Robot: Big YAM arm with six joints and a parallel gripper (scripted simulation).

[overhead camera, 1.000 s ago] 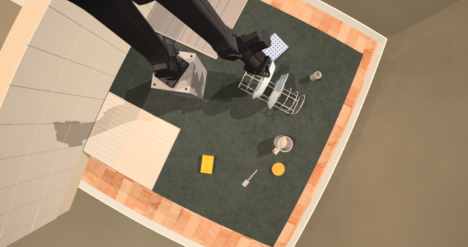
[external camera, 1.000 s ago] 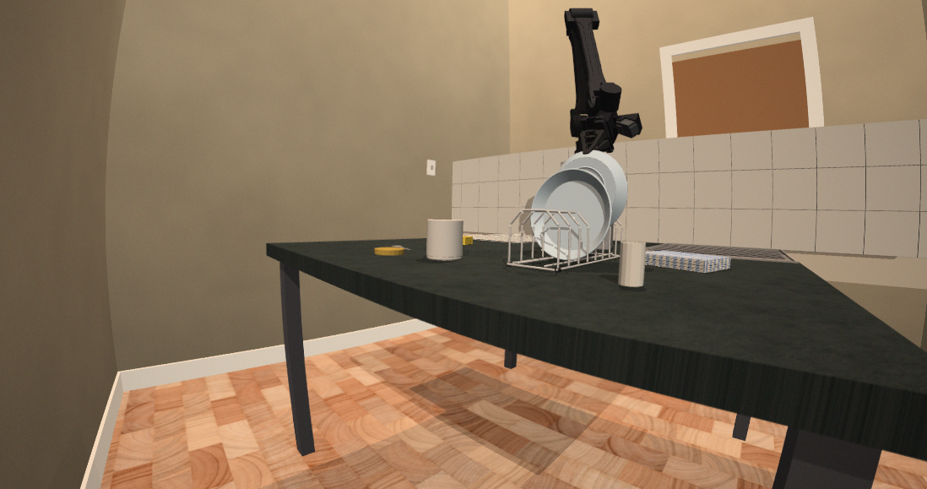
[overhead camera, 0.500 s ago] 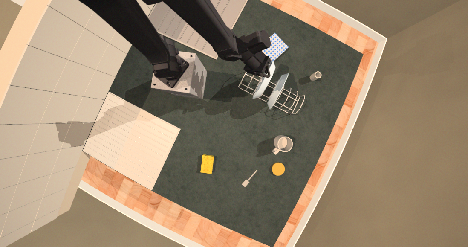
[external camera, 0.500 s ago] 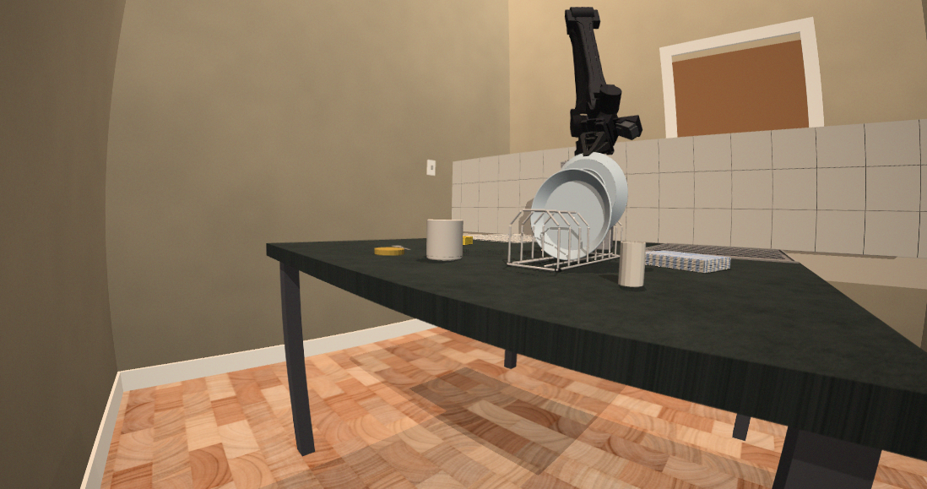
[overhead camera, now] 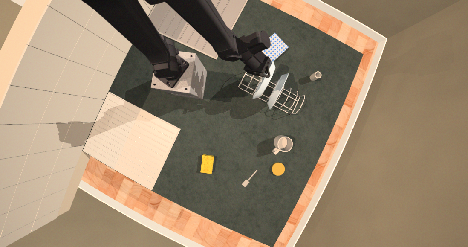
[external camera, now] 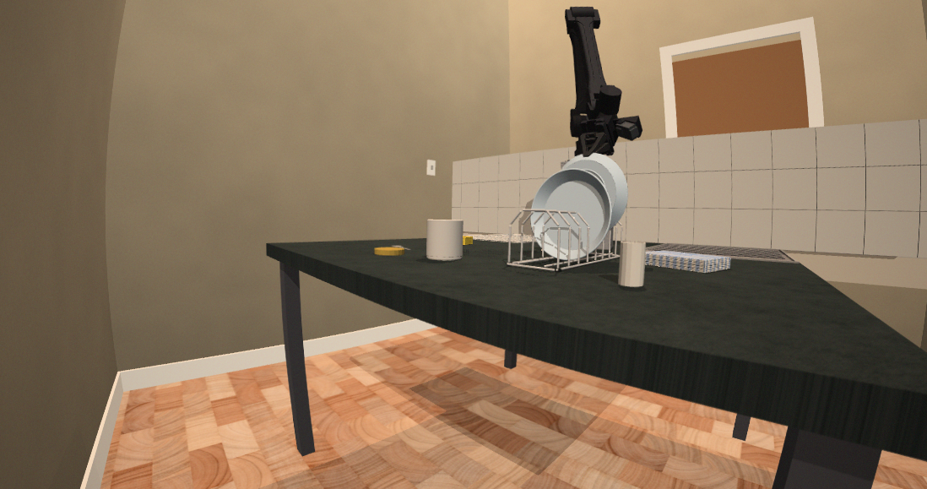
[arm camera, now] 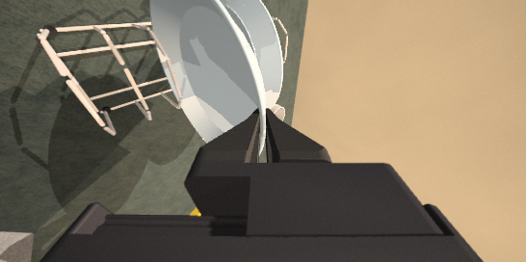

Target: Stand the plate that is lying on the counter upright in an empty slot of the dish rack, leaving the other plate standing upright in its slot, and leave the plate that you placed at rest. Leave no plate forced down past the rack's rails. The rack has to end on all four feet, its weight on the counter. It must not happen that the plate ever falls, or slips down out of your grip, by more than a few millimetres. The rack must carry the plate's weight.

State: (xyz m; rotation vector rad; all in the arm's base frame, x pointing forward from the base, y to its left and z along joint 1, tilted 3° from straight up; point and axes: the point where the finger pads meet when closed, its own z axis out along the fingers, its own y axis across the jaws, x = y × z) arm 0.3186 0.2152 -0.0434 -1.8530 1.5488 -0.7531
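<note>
Your pincer point(arm camera: 260, 131) is clamped on the rim of the near plate point(arm camera: 207, 76) — the fingers pinch its edge at the lower centre of the wrist view. That plate stands on edge over the wire rack point(overhead camera: 250, 83), right of centre in the top view, just beside the other plate point(overhead camera: 278, 89) standing in its slot. The rack sits on the dark worktop point(overhead camera: 203, 130) — whether the held plate rests on its rails, you cannot tell.

Gripper point(overhead camera: 264, 72) was clamped on held plate point(overhead camera: 261, 87) edge above rack point(overhead camera: 246, 87). Standing plate point(overhead camera: 277, 91) blocked just beside it; rack's arm-side slots were open. Cup point(overhead camera: 315, 76) and dotted cloth point(overhead camera: 278, 46) stood near, mug point(overhead camera: 283, 143) well apart.
</note>
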